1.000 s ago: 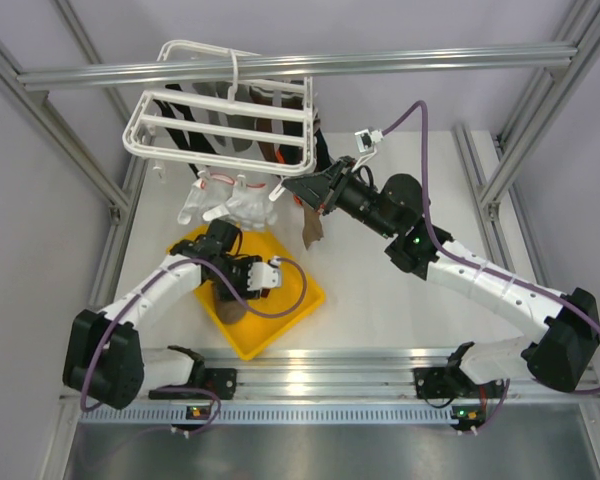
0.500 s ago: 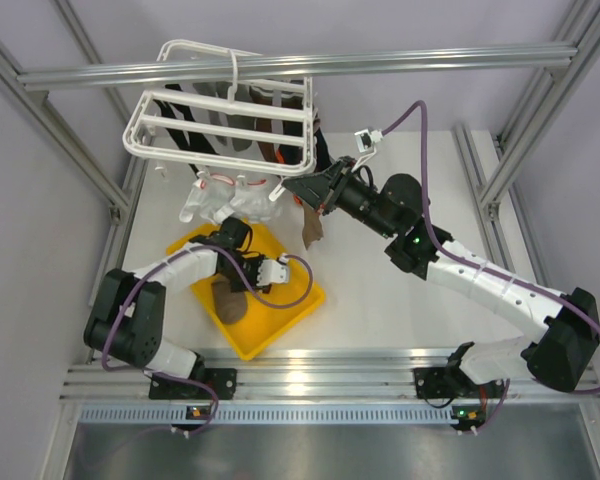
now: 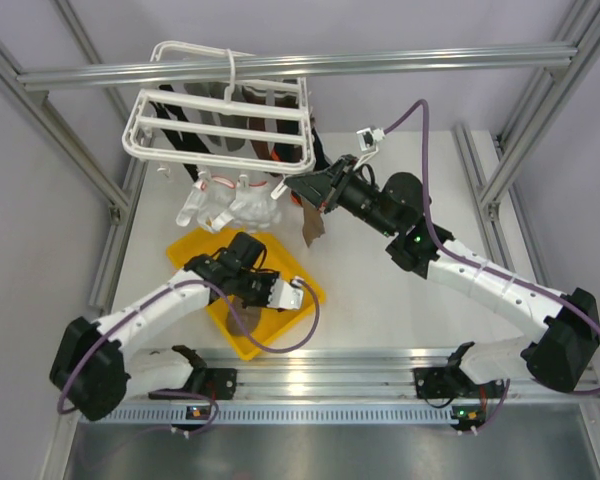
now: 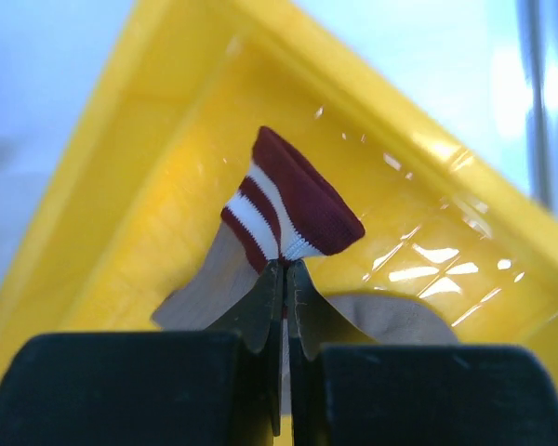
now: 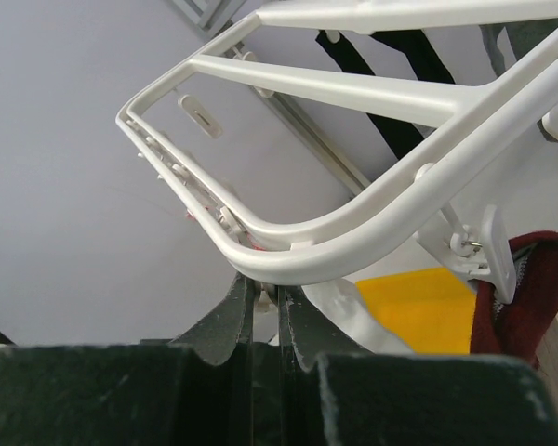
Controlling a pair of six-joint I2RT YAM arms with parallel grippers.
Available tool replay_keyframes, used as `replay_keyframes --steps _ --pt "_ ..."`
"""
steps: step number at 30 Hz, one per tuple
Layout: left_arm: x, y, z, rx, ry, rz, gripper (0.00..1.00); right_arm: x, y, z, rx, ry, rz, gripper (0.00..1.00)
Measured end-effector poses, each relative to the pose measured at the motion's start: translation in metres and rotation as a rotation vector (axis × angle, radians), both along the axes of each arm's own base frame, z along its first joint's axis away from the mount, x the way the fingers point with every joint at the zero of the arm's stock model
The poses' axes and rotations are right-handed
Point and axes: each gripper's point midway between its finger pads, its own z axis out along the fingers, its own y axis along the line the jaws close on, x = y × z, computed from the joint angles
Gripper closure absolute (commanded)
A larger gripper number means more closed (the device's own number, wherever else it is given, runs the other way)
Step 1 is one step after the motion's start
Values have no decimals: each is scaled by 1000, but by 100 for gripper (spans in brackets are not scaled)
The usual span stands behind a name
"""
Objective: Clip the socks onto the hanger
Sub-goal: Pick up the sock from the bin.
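The white hanger (image 3: 220,135) hangs at the back left, with dark socks (image 3: 242,130) dangling under it and a brown sock (image 3: 311,228) clipped at its right corner. My right gripper (image 3: 294,187) is at that corner, shut on a small white clip just under the hanger's frame (image 5: 372,218); its tips (image 5: 265,290) touch the frame's underside. A neighbouring clip (image 5: 479,251) holds a maroon sock (image 5: 530,297). My left gripper (image 4: 285,265) is down in the yellow tray (image 4: 121,167), shut on a maroon-and-white striped tan sock (image 4: 302,200), also seen from above (image 3: 242,312).
A white lumpy bundle (image 3: 225,205) hangs between the hanger and the yellow tray (image 3: 302,300). An aluminium rail (image 3: 380,62) crosses above the hanger, with slanted frame posts (image 3: 70,140) on both sides.
My left gripper has closed on the striped sock in the tray, and the left arm's elbow has swung outward. The hanger has tilted slightly. The right arm has barely moved.
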Motion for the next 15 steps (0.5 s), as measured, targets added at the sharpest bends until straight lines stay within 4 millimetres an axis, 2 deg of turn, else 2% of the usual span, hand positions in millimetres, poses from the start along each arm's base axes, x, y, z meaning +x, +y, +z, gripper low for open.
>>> replay_keyframes --steps 3,7,15 --pt "-14 -12 30 -103 1 56 100 1 -1 0 0 0 -3 100" --pt "-24 -15 57 -204 35 171 100 3 -2 0 0 0 -9 100" --pt "-25 -22 137 -486 24 384 100 5 -4 0 0 0 -13 100"
